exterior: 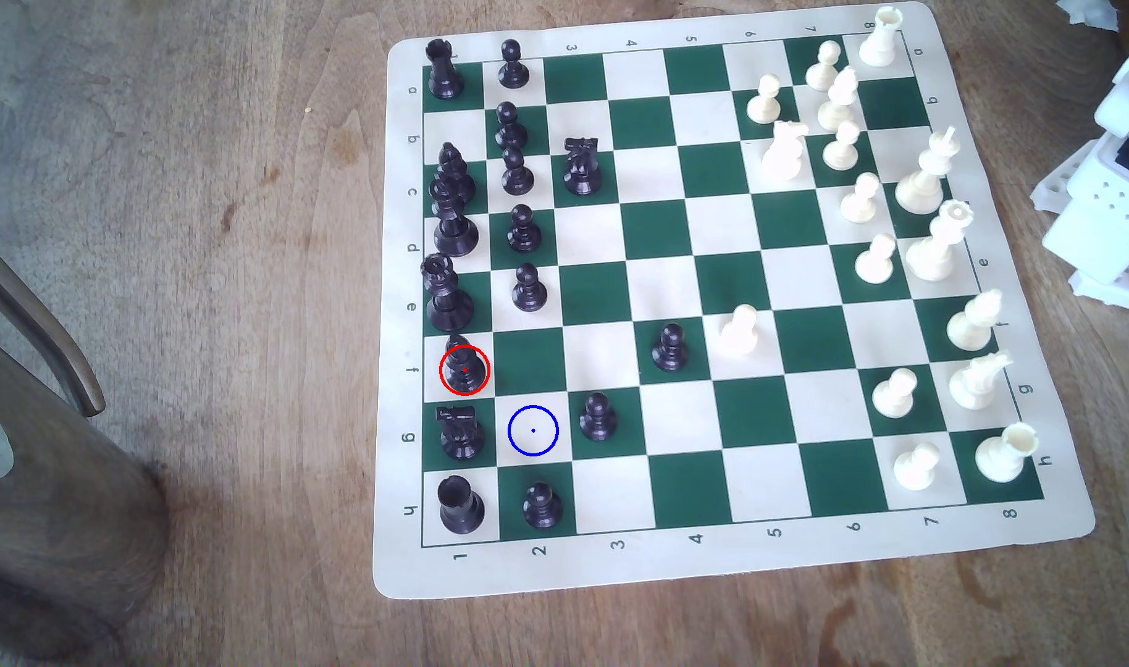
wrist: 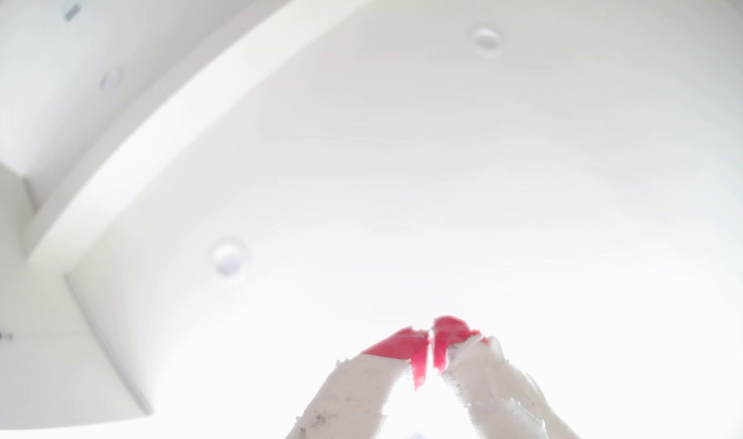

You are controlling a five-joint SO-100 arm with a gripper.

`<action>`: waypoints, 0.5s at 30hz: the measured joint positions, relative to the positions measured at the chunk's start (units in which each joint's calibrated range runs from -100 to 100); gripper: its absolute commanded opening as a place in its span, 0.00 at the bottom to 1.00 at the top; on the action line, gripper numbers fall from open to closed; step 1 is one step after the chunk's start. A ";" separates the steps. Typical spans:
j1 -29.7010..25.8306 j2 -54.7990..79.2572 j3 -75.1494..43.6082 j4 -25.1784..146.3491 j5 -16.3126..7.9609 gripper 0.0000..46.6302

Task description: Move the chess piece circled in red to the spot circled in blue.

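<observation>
The chess piece circled in red (exterior: 463, 367) is a black bishop standing upright on the cream square at row f, column 1, near the exterior view's left edge of the board (exterior: 735, 564). The spot circled in blue (exterior: 533, 431) is the bare cream square at row g, column 2, diagonally beside it, with a black knight (exterior: 460, 433) and a black pawn (exterior: 597, 417) on either side. In the wrist view my gripper (wrist: 431, 337) points up at a white ceiling, its red-tipped white fingers (wrist: 405, 346) pressed together with nothing between them.
Black pieces line columns 1 and 2; another black pawn (exterior: 669, 347) stands mid-board. White pieces crowd the exterior view's right side. The arm's white base (exterior: 1114, 186) sits off the board's right edge. A dark cylindrical object (exterior: 48, 462) stands at the left on the wooden table.
</observation>
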 measured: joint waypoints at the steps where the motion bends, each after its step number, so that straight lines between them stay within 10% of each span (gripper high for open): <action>1: 0.00 0.00 0.00 0.00 0.00 0.00; 3: 3.24 2.76 0.00 -0.16 0.24 0.00; 7: 34.66 3.69 0.00 -0.16 0.29 0.00; 15: 38.57 3.69 0.00 -0.24 0.29 0.00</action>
